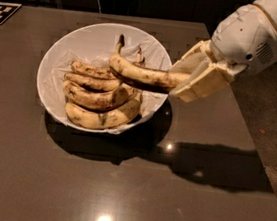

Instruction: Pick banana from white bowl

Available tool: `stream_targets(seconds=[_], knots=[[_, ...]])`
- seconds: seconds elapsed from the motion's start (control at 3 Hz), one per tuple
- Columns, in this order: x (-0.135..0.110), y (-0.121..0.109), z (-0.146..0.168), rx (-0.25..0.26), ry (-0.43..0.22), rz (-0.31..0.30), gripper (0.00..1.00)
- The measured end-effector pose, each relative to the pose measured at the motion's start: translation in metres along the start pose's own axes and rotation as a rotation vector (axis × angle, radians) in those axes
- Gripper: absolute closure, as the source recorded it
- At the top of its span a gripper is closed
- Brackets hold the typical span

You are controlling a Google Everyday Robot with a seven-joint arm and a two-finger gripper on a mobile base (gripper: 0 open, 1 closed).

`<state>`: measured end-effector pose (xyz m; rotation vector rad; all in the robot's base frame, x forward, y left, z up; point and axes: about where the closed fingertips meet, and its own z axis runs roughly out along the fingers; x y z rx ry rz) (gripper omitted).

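The banana [143,74] is long, curved, yellow with brown speckles and a dark stem pointing up at the far side. My gripper [190,81] is shut on its right end and holds it lifted above the right rim of the white bowl [60,47]. The bowl is wide and round with a thin white liner sheet. Four shorter spotted bananas [97,97] still lie stacked inside it. The white arm comes in from the upper right.
The bowl stands on a dark glossy table [118,190]. A black-and-white marker tag [0,12] lies at the table's far left corner. The table's right edge [255,147] runs past the gripper, with floor beyond.
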<state>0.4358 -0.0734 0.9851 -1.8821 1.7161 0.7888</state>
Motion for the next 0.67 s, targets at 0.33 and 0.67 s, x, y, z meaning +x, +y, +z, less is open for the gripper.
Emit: stream_targets(seconds=[0.33, 0.67], knots=[[0.017, 0.01, -0.008, 0.015, -0.015, 0.006, 1.0], [0.027, 0.015, -0.017, 0.055, -0.054, 0.0, 1.0]])
